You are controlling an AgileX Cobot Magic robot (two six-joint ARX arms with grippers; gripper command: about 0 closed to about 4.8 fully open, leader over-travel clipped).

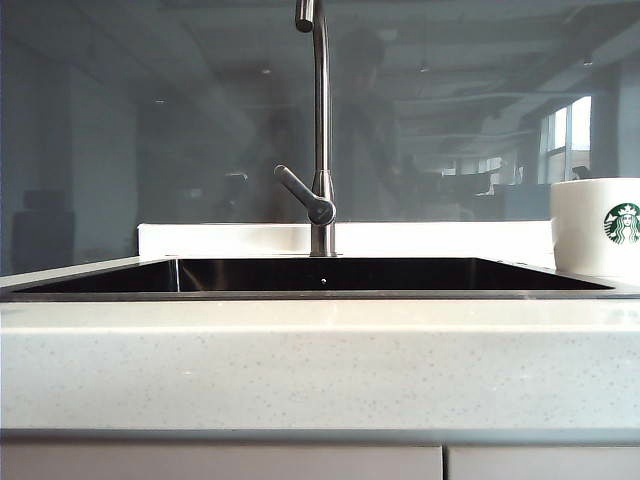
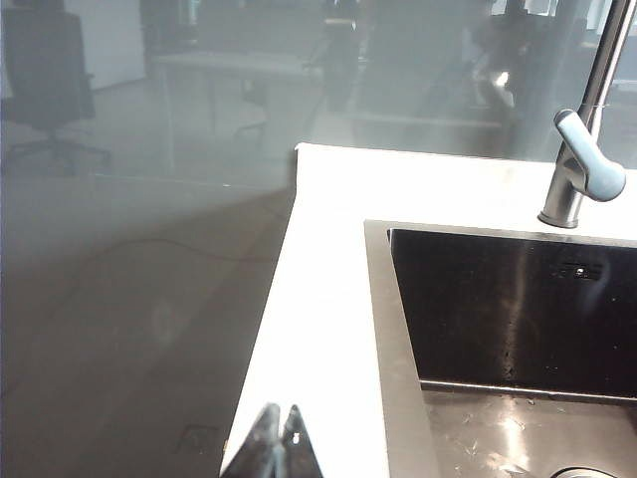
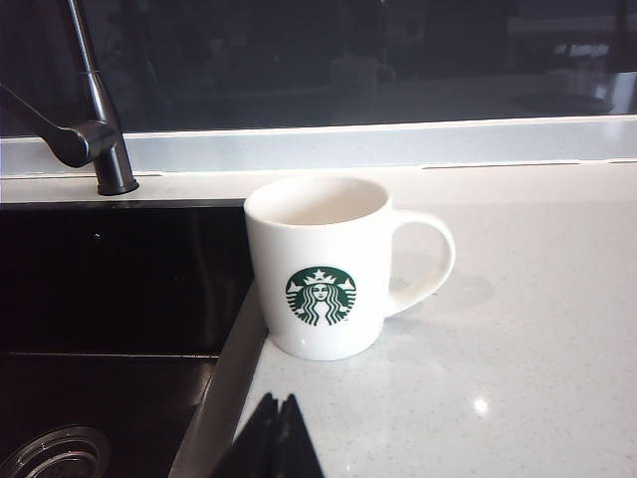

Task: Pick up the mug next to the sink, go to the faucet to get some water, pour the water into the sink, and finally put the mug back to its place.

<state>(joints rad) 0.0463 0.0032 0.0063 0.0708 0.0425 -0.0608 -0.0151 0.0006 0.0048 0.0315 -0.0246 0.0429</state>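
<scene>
The white mug point(image 3: 323, 264) with the green logo stands upright and empty on the counter beside the sink's rim point(image 3: 224, 383), handle turned away from the basin; it also shows at the right edge as the mug point(image 1: 597, 228). The dark sink point(image 1: 330, 276) lies in the middle, with the steel faucet point(image 1: 320, 130) behind it and its lever point(image 1: 305, 195) angled out. My right gripper point(image 3: 278, 401) is shut and empty, a short way in front of the mug. My left gripper point(image 2: 281, 411) is shut and empty over the white counter by the sink's other rim point(image 2: 388, 329). Neither gripper shows in the exterior view.
A pale speckled countertop point(image 1: 320, 360) runs along the front of the sink. A glossy dark glass wall point(image 1: 150, 120) rises behind the faucet. A drain point(image 3: 55, 453) sits in the basin floor. The counter's outer edge point(image 2: 269, 329) drops to the floor beside my left gripper.
</scene>
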